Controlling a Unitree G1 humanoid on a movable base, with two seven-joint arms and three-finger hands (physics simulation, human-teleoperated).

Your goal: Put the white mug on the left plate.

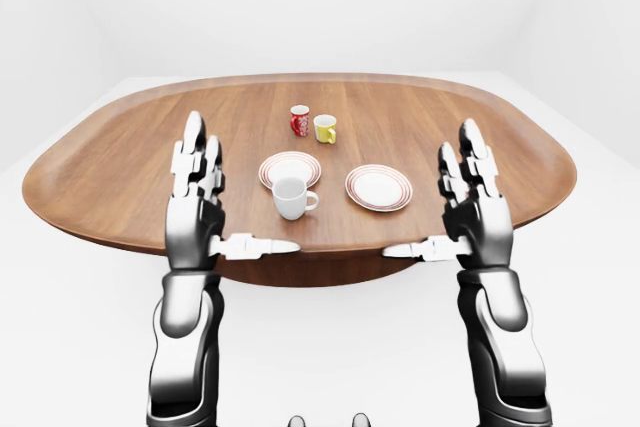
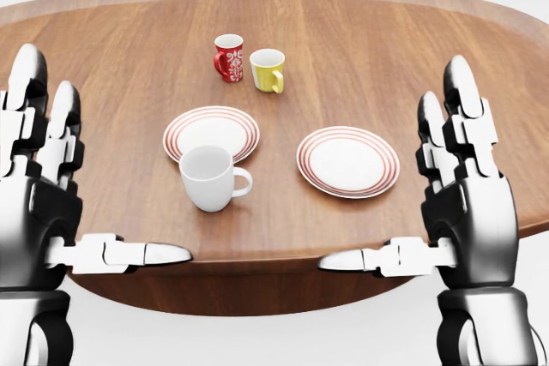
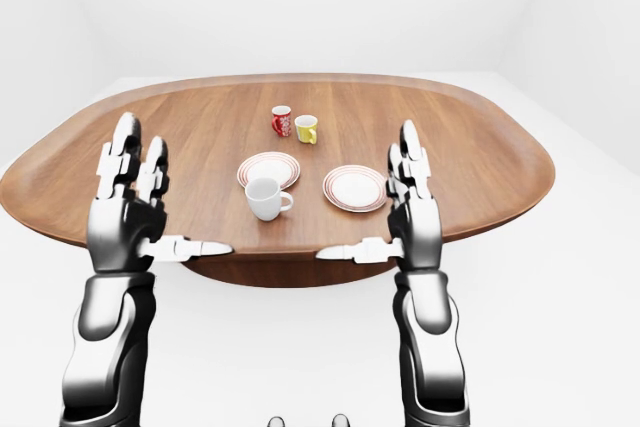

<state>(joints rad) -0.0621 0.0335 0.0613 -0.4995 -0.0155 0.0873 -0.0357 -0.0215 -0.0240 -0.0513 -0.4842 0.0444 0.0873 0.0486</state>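
On the table (image 2: pixel 412 49), the mug (image 2: pixel 207 177) stands just below the left plate (image 2: pixel 211 132), nearer the open left hand (image 2: pixel 51 212) than the open right hand (image 2: pixel 459 203).

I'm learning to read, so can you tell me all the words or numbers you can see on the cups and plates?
There are no words or numbers to read.
The red mug has a white pattern, too small to make out, and it does not look like letters.
The white mug and yellow mug are plain.
The left plate and right plate only have red rings.
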